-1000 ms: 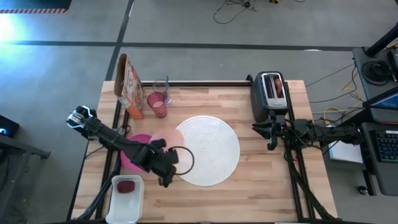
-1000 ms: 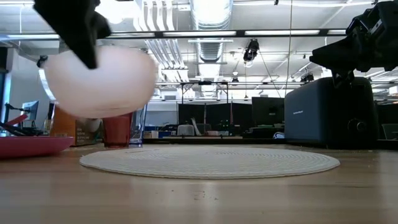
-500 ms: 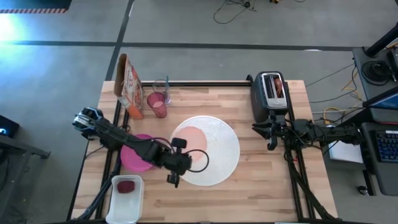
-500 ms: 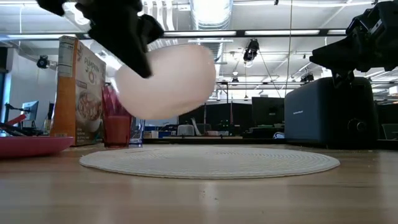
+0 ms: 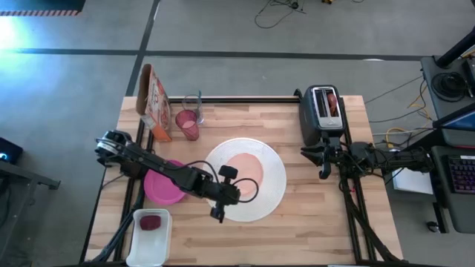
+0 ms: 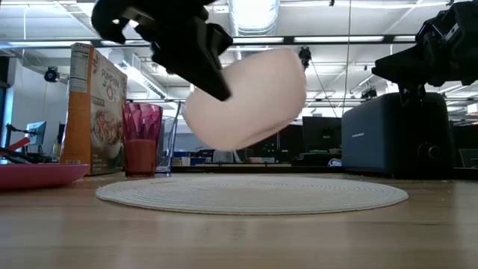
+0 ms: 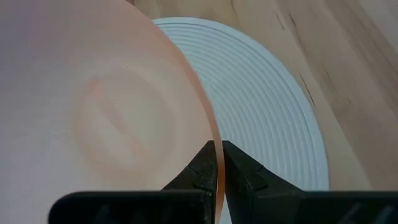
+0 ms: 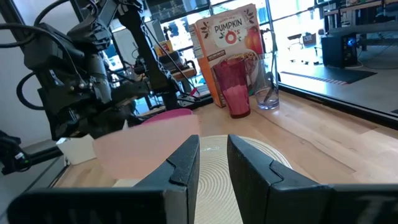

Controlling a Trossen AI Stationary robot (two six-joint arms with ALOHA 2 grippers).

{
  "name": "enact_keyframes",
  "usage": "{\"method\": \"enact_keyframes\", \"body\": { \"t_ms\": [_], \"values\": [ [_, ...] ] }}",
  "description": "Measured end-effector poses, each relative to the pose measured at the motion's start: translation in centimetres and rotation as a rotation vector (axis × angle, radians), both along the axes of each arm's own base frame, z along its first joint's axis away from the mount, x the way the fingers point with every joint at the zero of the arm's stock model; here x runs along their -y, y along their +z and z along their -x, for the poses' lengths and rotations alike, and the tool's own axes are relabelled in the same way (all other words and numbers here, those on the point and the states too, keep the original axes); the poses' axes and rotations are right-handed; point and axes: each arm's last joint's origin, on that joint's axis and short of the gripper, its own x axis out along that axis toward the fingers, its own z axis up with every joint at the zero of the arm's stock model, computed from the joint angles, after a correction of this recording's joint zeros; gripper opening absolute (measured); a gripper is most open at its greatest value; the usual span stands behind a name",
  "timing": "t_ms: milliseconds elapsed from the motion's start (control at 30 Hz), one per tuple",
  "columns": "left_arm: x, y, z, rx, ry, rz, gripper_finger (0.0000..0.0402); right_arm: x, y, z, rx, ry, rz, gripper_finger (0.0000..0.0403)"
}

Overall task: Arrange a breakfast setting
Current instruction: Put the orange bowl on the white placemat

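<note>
Bowl (image 6: pixel 246 101), pale pink and smooth, hangs tilted above the big round white placemat (image 5: pixel 273 178), its rim clamped between the closed fingers of the left gripper (image 7: pixel 217 169). The placemat is flat with fine concentric ridges, on a wooden table (image 5: pixel 319 222). Beside the placemat lies a smaller magenta plate (image 5: pixel 157 189); past that, a white tray (image 5: pixel 148 241) holds a dark red round fruit (image 5: pixel 151 222). Behind the placemat stand a ribbed pink tumbler (image 5: pixel 187 124), a clear glass (image 5: pixel 194 101) and a cereal box (image 5: pixel 155 100). The right gripper (image 5: pixel 323 161) waits beside a toaster (image 5: pixel 321 111), fingers slightly apart, empty.
</note>
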Motion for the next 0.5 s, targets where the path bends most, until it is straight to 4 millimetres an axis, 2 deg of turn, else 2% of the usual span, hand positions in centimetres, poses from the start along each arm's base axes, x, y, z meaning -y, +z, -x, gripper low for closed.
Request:
{"method": "enact_keyframes", "body": {
  "t_ms": [133, 233, 500],
  "values": [
    [-0.5, -0.6, -1.9, -0.019, 0.012, 0.007, 0.0000, 0.0, 0.0, 0.0, 0.000, 0.000, 0.000, 0.0073],
    [-0.7, -0.3, -3.7, -0.047, 0.031, -0.003, 0.0000, 0.0, 0.0, 0.0, 0.000, 0.000, 0.000, 0.0073],
    [-0.6, -1.2, -7.4, -0.215, 0.036, -0.053, 0.0000, 0.0, 0.0, 0.0, 0.000, 0.000, 0.000, 0.0073]
  ]
}}
